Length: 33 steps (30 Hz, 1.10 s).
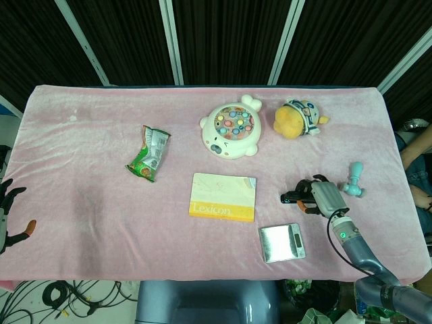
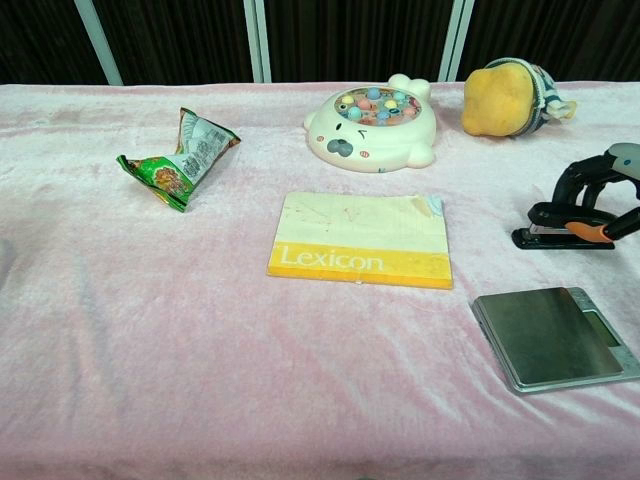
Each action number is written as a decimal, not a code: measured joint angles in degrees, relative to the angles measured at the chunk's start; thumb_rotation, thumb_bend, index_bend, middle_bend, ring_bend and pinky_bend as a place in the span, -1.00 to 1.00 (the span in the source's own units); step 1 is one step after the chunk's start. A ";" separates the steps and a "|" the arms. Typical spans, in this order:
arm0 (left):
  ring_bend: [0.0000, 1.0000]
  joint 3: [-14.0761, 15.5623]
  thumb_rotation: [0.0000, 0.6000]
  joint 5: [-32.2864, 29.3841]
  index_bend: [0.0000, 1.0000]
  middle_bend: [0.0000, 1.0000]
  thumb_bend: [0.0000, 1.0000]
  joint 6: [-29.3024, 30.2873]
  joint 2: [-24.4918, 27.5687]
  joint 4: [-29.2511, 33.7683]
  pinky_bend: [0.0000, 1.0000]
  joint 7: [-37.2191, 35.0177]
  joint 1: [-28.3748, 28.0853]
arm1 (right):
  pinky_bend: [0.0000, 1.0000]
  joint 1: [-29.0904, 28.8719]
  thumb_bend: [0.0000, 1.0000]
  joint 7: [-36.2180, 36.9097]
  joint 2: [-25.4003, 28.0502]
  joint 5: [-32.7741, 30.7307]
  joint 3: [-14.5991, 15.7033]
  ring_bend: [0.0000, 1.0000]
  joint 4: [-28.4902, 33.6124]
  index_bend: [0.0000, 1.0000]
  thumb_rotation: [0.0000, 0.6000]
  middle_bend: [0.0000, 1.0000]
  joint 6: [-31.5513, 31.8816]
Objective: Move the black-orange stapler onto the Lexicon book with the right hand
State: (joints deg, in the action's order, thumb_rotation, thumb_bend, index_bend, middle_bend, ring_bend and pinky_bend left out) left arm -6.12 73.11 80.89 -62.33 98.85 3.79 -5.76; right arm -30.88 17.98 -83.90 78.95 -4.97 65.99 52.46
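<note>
The black-orange stapler lies on the pink cloth at the right, a little way right of the Lexicon book. My right hand is on it from the right: dark fingers arch over its top and an orange-tipped finger presses its near side. The stapler's base still seems to rest on the cloth. The book lies flat, cream with a yellow title band, with nothing on it. My left hand hangs at the far left edge, fingers spread, holding nothing.
A silver kitchen scale lies just in front of the stapler. A white fishing toy, a yellow plush, a teal dumbbell-shaped toy and a green snack bag also lie on the cloth.
</note>
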 measured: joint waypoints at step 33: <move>-1.00 -0.01 1.00 -0.06 -0.61 -0.94 -0.39 -0.07 0.07 0.06 -0.99 0.11 -0.04 | -0.68 0.24 -0.18 -0.57 0.25 -0.17 -0.22 -0.09 0.54 0.12 1.00 0.00 0.48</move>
State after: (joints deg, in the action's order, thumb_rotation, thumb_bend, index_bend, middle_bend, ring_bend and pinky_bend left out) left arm -6.13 73.05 80.82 -62.26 98.91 3.90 -5.80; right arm -30.64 17.41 -83.65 78.78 -5.19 66.52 52.94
